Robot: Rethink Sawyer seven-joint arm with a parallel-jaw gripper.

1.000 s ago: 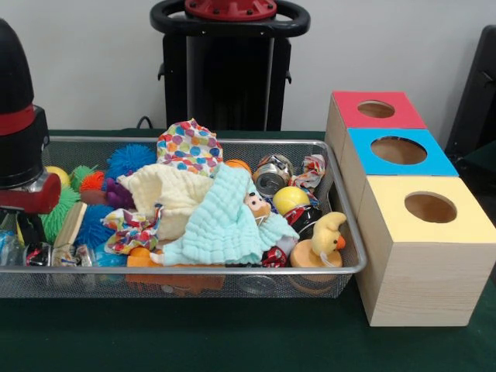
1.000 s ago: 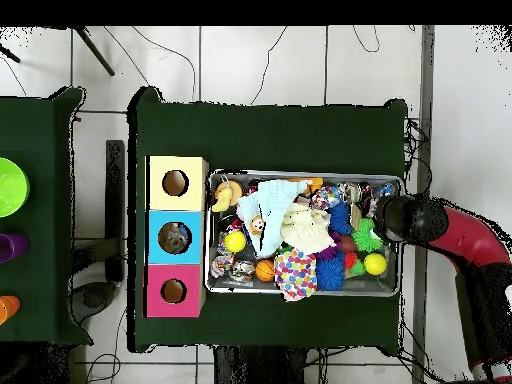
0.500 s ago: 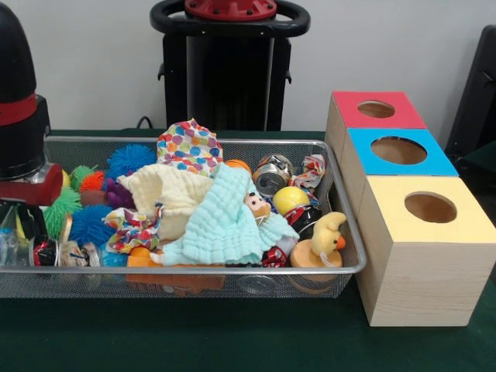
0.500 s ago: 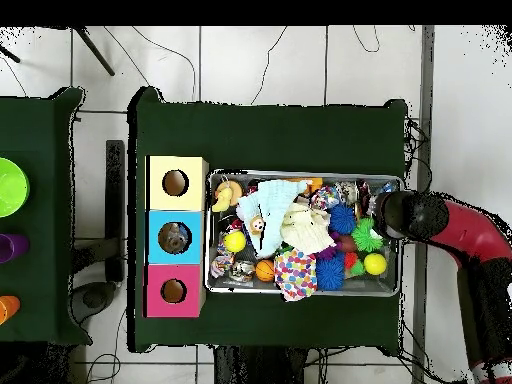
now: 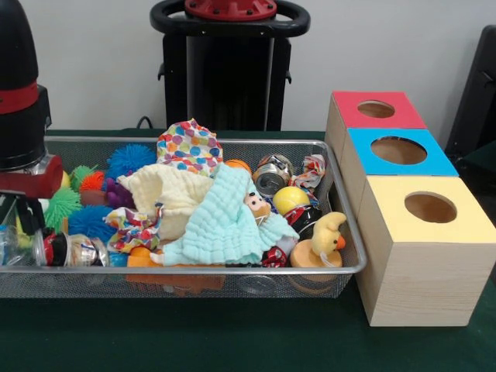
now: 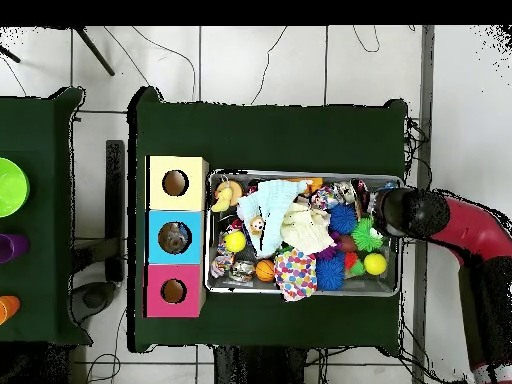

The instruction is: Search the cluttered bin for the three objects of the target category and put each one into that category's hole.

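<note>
The wire mesh bin (image 5: pixel 232 270) lies on the green table, full of toys and cloths; it also shows in the overhead view (image 6: pixel 300 290). My gripper (image 5: pixel 23 215) hangs low over the bin's left end, over the right end in the overhead view (image 6: pixel 386 207). A wrinkly see-through plastic piece with light blue parts (image 5: pixel 8 244) lies just below it at the picture's left edge. I cannot tell whether the gripper holds anything. The blue-topped box's hole (image 5: pixel 398 149) is the middle one of three, left of the bin in the overhead view (image 6: pixel 175 238).
A red-topped box (image 5: pixel 377 109) and a yellow-topped box (image 5: pixel 428 208) flank the blue one. Drink cans (image 5: pixel 74 249), spiky balls (image 5: pixel 128 159), a mint cloth (image 5: pixel 225 225), a cream cloth (image 5: pixel 172 194) and a toy duck (image 5: pixel 325 236) fill the bin.
The arm has risen a little and shifted slightly toward the bin's front edge. More of the cans under it shows now.
</note>
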